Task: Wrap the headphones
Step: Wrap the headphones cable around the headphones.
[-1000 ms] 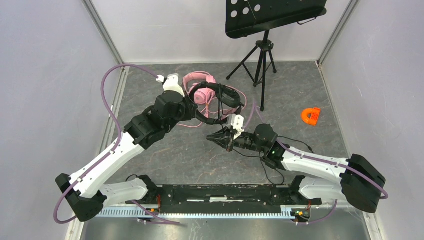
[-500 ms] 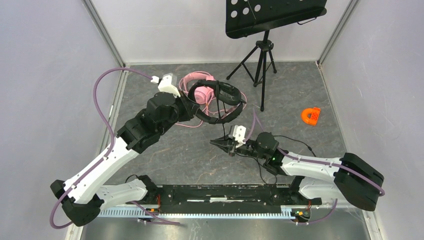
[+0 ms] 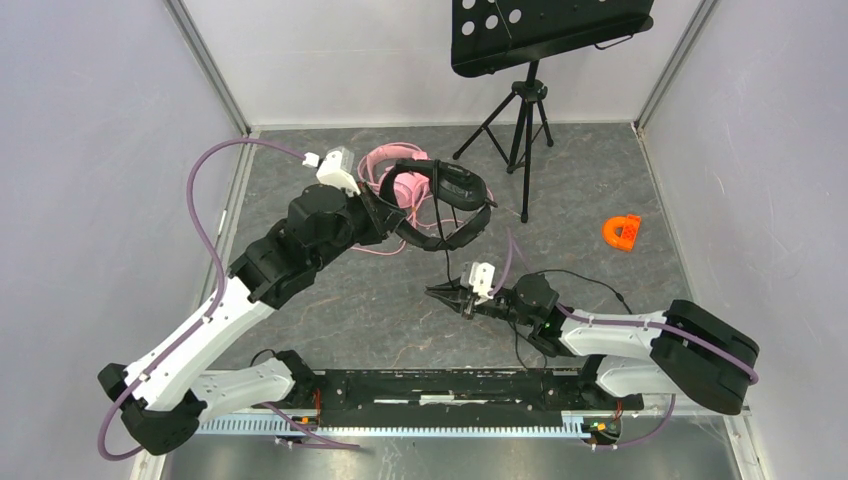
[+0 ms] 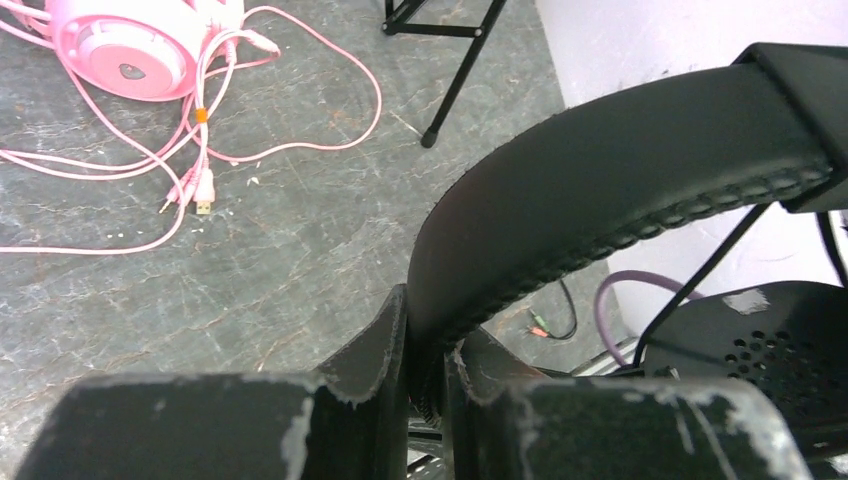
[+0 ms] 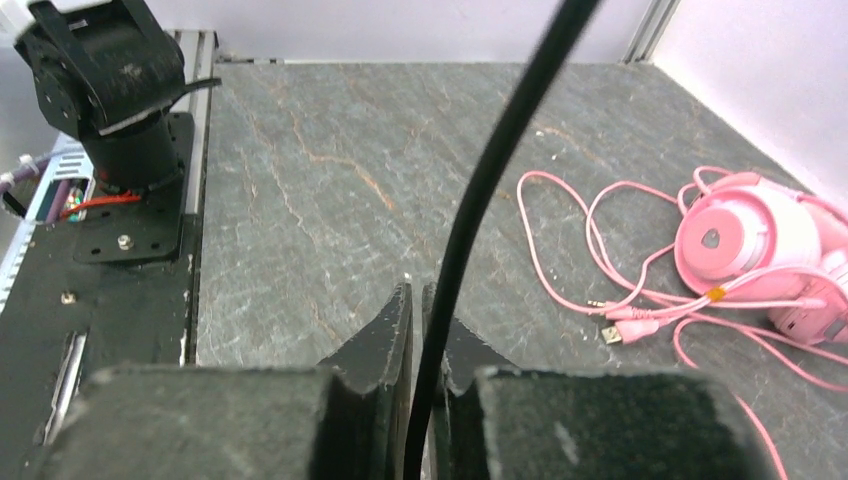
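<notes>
The black headphones (image 3: 447,198) hang above the floor, their padded headband (image 4: 610,170) clamped between my left gripper (image 4: 428,322) fingers. That left gripper (image 3: 392,216) is shut on the band. The thin black cable (image 3: 443,255) drops from the headset to my right gripper (image 3: 441,292), lower and nearer. In the right wrist view the cable (image 5: 490,170) runs up from between the right gripper (image 5: 418,300) fingers, which are shut on it. The pink headphones (image 3: 398,178) lie on the floor behind, pink cable (image 4: 300,140) loosely spread, plugs (image 5: 625,325) beside it.
A black music stand on a tripod (image 3: 525,110) rises at the back centre. A small orange piece (image 3: 621,232) lies at the right. Slack black cable (image 3: 590,280) trails beneath my right arm. White walls close in the sides and back.
My right gripper has slid nearer and lower with the black cable between its fingers, its arm folding back. The left arm has shifted slightly, still holding the headband.
</notes>
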